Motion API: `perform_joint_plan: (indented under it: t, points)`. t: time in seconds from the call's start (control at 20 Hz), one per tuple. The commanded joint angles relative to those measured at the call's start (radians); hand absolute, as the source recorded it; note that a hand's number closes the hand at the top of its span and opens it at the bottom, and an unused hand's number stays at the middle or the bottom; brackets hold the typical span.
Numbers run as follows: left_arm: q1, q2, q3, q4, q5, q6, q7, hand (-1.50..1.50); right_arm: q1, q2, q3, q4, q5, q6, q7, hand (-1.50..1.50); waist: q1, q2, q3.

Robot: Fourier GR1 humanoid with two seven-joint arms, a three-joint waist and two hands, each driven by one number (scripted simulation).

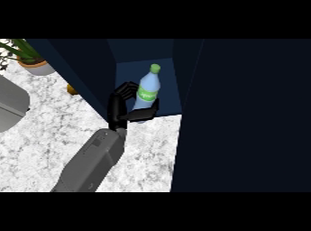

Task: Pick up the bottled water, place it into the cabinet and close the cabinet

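Observation:
The bottled water (147, 90), pale blue with a green cap and a green label, is held slightly tilted at the front of the open dark blue cabinet (166, 58), off its floor. My left hand (120, 106) is right beside it on the left. The fingers curl against the bottle's side and the thumb reaches across its base, so the hand is shut on the bottle. The grey forearm runs up from the lower edge over the marble counter (44, 131). My right hand does not show.
The cabinet's open door (251, 117) fills the right side as a tall dark panel. A potted plant (33, 61) stands at the back left, a grey rounded object (1, 106) at the left edge, and a small orange thing (72, 89) beside the cabinet wall.

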Motion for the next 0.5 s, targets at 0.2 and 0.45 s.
perform_joint_plan:
  t: [0.2, 0.45]
  points:
    - [-0.317, -0.032, 0.066, 0.302, 0.026, -0.052, 0.029, 1.50, 0.001, -0.026, -0.073, 0.034, -0.083, 0.032, -0.005, -1.50, -0.007, 0.020, -0.008]
    - [-0.358, -0.028, 0.159, 0.379, 0.074, -0.115, -0.054, 1.50, 0.012, -0.013, -0.083, 0.071, -0.080, 0.076, -0.045, -1.50, -0.010, 0.033, -0.008]
